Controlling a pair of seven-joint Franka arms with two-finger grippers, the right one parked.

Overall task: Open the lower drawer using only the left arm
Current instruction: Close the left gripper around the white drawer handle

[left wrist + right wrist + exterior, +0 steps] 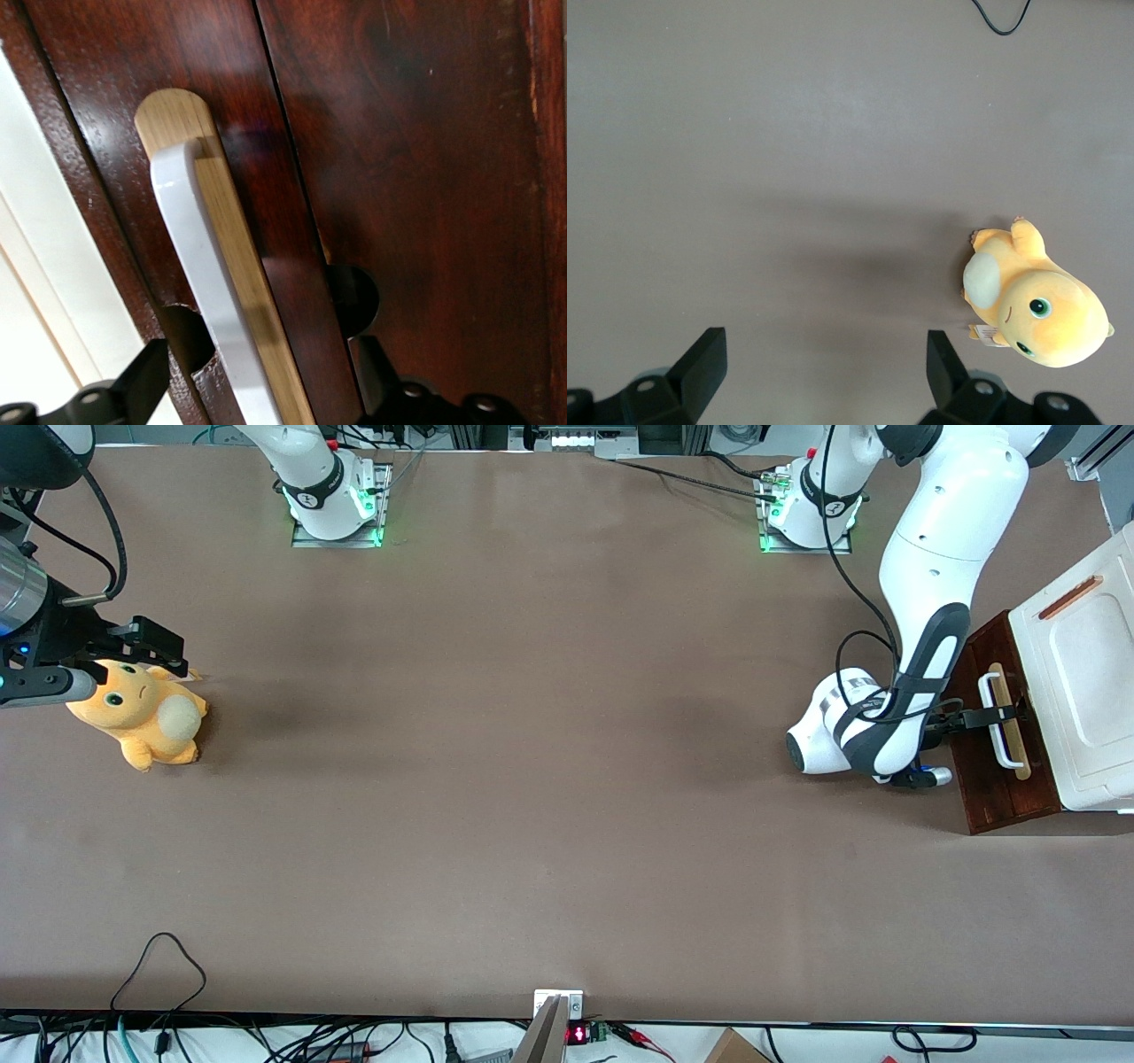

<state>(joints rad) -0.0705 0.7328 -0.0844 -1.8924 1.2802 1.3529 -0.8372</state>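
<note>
Pincer [1005, 714] at the white bar handle [994, 722] of the lower drawer [992, 779]; pull not yet evident.

I log the left arm [930, 602] reaching to the drawer front at the foot of the white cabinet [1085, 691], at the working arm's end of the worktop [532, 779]. Wrist view: the fingers [133, 385] stand spread, one each side of the handle [208, 292], straddling it and not clamped; contact I cannot confirm. Progress, as I judge it: approach done; the drawer looks little or not at all drawn out. Remaining: grip, then pull away from the cabinet.
</note>
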